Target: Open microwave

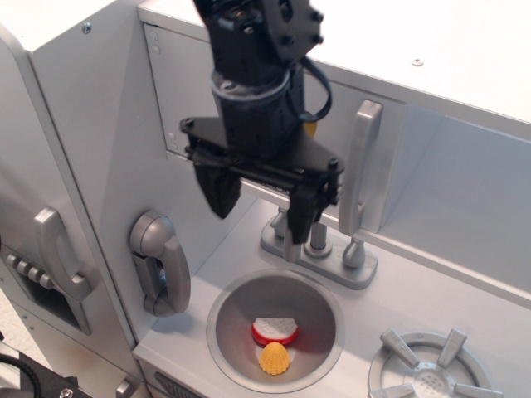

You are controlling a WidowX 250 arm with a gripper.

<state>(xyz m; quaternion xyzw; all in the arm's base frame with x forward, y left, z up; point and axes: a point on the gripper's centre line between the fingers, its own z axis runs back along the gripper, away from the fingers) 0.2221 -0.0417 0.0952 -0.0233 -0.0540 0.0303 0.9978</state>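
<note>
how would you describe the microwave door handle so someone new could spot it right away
Start at the round sink in the toy kitchen counter and look up past the faucet to the grey microwave above it. The handle is the upright grey bar on the door's right edge, just right of the black claw. Unlike the curved phone handset left of the sink, it is straight.
</note>
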